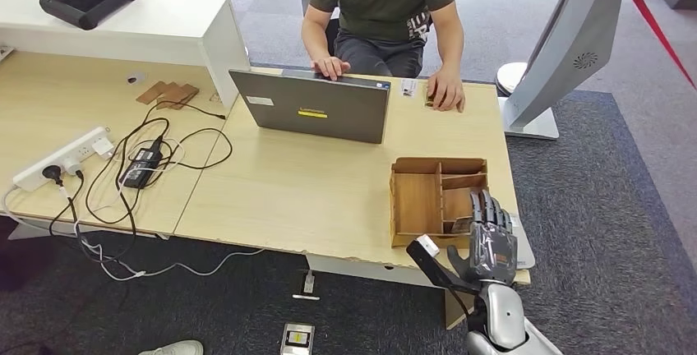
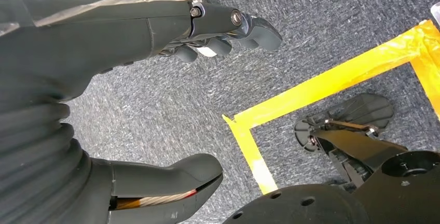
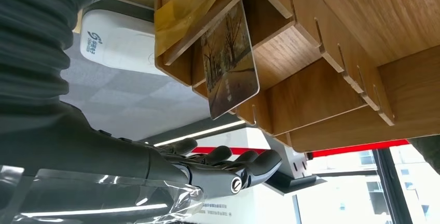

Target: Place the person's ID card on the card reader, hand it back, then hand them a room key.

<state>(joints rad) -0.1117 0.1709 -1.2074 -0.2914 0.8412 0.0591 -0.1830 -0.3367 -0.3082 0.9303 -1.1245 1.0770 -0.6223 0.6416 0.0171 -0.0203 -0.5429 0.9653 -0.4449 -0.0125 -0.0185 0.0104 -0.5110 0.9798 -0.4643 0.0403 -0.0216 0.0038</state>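
Right hand (image 1: 491, 236) hovers with fingers extended, holding nothing, over the wooden organizer (image 1: 417, 199) at the table's (image 1: 329, 191) near right corner, where a room key (image 3: 230, 60) stands upright

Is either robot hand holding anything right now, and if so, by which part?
Nothing is held. The right robot hand is open over the wooden organizer, its fingers off the card standing inside. The left robot hand hangs open above carpet.
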